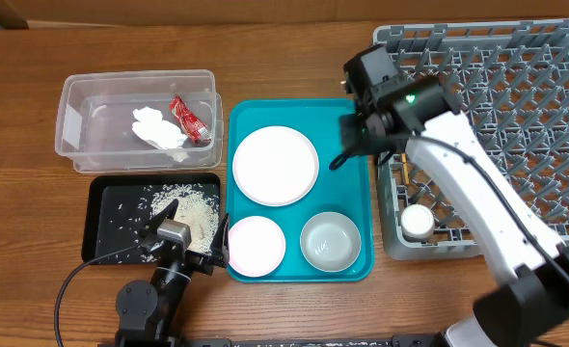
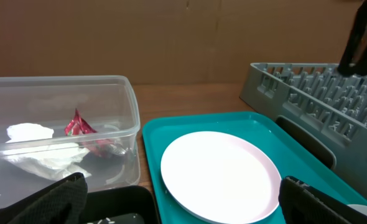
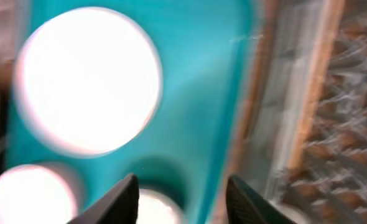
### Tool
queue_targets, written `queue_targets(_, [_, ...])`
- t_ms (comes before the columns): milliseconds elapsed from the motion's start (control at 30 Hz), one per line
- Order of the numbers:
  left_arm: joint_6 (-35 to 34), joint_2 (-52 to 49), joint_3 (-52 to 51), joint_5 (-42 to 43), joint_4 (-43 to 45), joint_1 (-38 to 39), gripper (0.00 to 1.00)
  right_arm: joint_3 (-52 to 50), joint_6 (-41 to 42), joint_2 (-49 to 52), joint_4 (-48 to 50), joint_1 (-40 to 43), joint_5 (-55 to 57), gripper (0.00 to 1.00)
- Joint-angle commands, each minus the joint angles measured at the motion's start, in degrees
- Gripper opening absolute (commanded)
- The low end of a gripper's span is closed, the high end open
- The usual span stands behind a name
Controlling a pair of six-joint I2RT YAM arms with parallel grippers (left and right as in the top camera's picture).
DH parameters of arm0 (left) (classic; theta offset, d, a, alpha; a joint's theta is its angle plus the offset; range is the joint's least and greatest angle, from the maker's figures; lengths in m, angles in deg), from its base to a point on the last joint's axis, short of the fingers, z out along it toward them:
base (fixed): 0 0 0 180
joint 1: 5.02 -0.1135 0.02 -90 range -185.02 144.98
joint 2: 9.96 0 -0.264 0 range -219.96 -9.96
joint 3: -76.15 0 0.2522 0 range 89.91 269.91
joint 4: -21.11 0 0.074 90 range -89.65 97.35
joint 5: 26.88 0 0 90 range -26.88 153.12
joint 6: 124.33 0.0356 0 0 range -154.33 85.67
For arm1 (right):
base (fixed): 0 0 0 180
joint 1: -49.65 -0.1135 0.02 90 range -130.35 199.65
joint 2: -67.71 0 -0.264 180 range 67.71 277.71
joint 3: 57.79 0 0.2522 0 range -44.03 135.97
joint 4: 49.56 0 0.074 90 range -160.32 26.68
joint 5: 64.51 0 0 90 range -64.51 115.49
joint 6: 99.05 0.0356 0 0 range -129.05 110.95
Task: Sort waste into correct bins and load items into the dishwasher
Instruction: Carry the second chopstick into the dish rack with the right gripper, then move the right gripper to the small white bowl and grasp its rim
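**Right arm reaching for a dish on the teal tray**

The right fingers [image 3: 118,202] are hanging half open and empty over the upper right part of the teal tray [image 1: 354,198], just beside the grey rack [image 1: 516,116]. I judge that they are going for the bowl, which is lying in the lower right of the tray. A bowl is giving a raised rim to hold. So it is better to come to its rim from above, put one finger inside the edge, close firmly, and then stand the bowl between the pegs.

The small plate [image 1: 256,245] and the big plate are waiting on the tray. A cup [image 1: 419,222] is sitting in the lower left corner of the rack. The left fingers [image 2: 308,199] are also open and holding nothing, low in the overhead frame over the black tray [image 1: 103,241] with the rice [image 1: 198,207]. The napkin [image 1: 157,127] and the red wrapper [image 1: 190,120] are lying in the clear tub [image 1: 140,77].

The right wrist view is blurring strongly, so the height over the tray is hard to judge. The arm is covering part of the rack. Wooden chopsticks are standing in the left part of the rack.
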Motion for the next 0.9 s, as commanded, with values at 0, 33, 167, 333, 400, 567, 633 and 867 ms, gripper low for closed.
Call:
queue_targets(0, [-0.79, 0.7, -0.48, 0.5, 0.24, -0.33, 1.0, 0.76, 1.01, -1.46, -1.97, -2.4, -9.31, 0.49])
queue_targets(33, [-0.79, 0.7, -0.48, 0.5, 0.24, -0.33, 1.0, -0.24, 1.88, -1.46, -2.67, -3.15, -9.05, 0.49])
queue_targets(167, [-0.79, 0.7, -0.48, 0.5, 0.24, -0.33, 1.0, -6.58, 5.01, -1.49, -3.08, -5.07, -8.61, 0.5])
queue_targets(333, [-0.79, 0.7, -0.48, 0.5, 0.24, -0.33, 1.0, -17.75, 8.07, -1.53, 3.39, -7.04, -7.54, 0.51])
queue_targets(400, [-0.79, 0.7, -0.48, 0.5, 0.24, -0.33, 1.0, -21.84, 8.13, -1.53, 5.92, -7.39, -7.21, 0.51])
queue_targets(567, [-0.79, 0.7, -0.48, 0.5, 0.24, -0.33, 1.0, -27.36, 8.17, -1.53, 10.88, -7.54, -3.72, 0.53])
queue_targets(633, [-0.79, 0.7, -0.48, 0.5, 0.24, -0.33, 1.0, -27.36, 7.98, -1.53, 11.06, -7.54, -0.68, 0.56])
queue_targets(867, [-0.79, 0.7, -0.48, 0.5, 0.24, -0.33, 1.0, -31.21, 6.62, -1.51, 13.0, -7.54, 2.34, 0.55])
